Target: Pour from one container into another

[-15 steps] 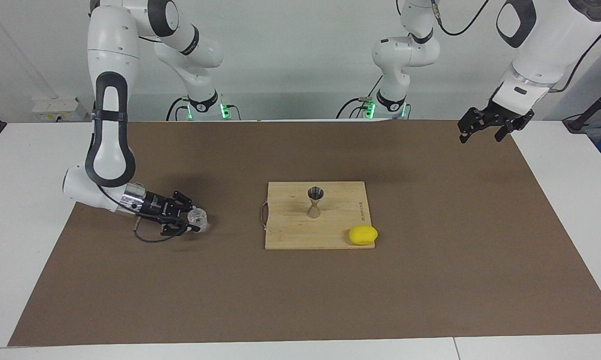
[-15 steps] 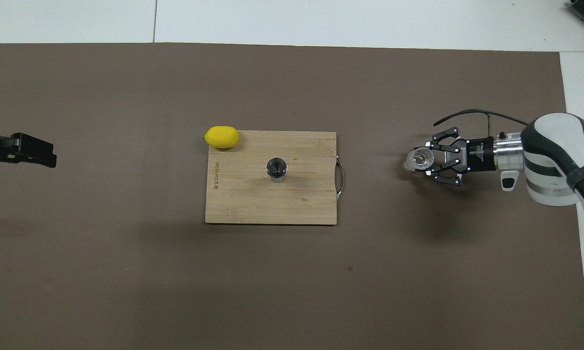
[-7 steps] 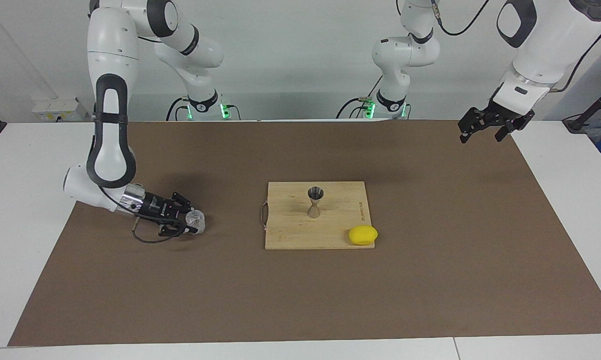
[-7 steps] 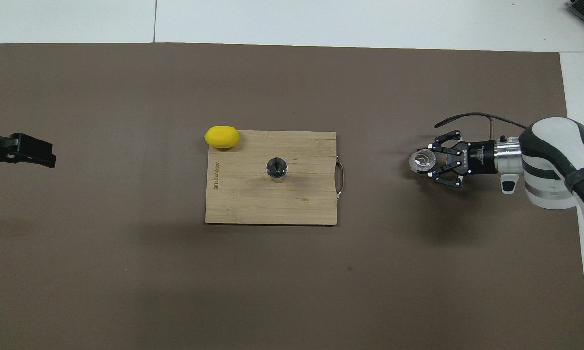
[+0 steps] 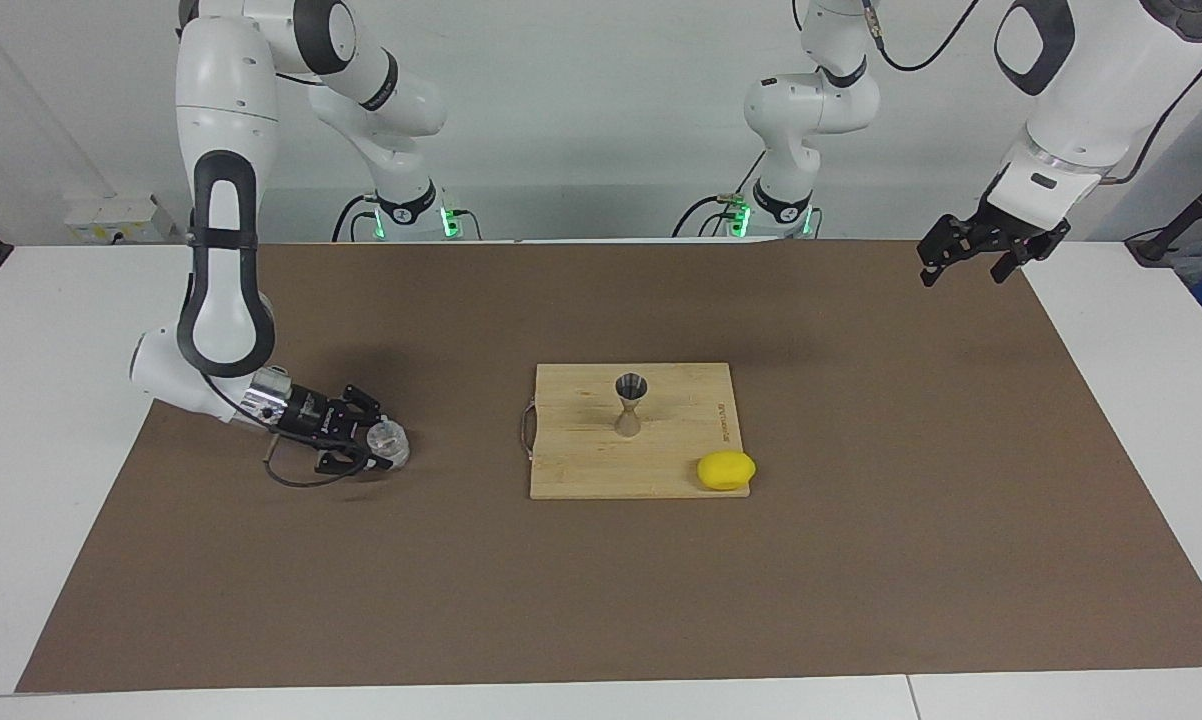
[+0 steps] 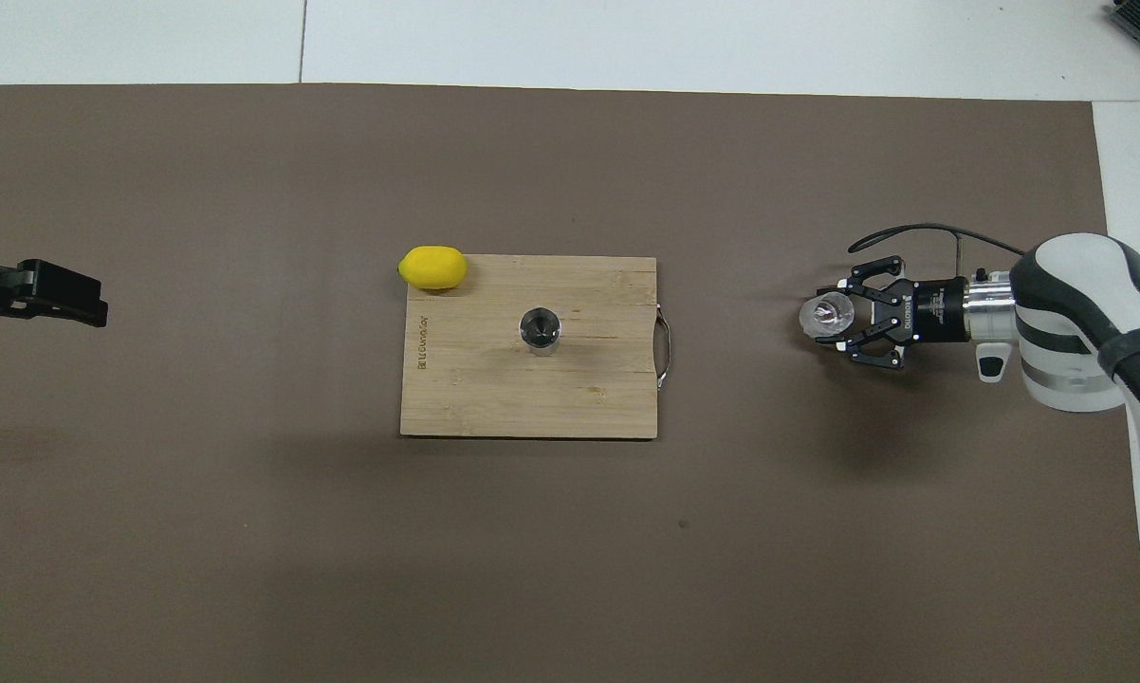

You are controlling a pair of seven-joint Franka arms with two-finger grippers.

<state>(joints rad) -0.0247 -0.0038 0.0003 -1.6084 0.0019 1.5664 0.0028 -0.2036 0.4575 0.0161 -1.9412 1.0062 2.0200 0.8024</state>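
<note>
You would have found the pour not under way at this moment. The clear glass tumbler [image 5: 391, 441] stood on the brown mat [image 5: 861, 560] toward the right arm's end of the desk [image 5: 1161, 340], well apart from the steel jigger [image 5: 629, 405]. Nothing was tipped and nothing was lifted. Whether the jigger had already been filled, or whether the pour had yet to begin, could not be read, as its upper cup showed only as a dark hollow from above. If the pour was still to come, the tumbler would have had to be raised, carried over the jigger and tilted.

The tumbler stood upright, with its mouth up and its short axis vertical. The jigger also stood upright near the middle of a wooden cutting board [image 5: 581, 475]. Its long axis was vertical, with one open cone on top and the other as its foot. A yellow lemon [image 5: 726, 469] lay at the board's corner that was farther from the robots, toward the left arm's end.

Your right hand [image 5: 385, 446] lay low and slanted down over the mat, pointing toward the board, with the tumbler at its tip. You could not tell whether it gripped the glass or only sat around it. Your left hand [image 5: 966, 258] waited in the air over the mat's edge at its own end, spread wide and holding nothing.
</note>
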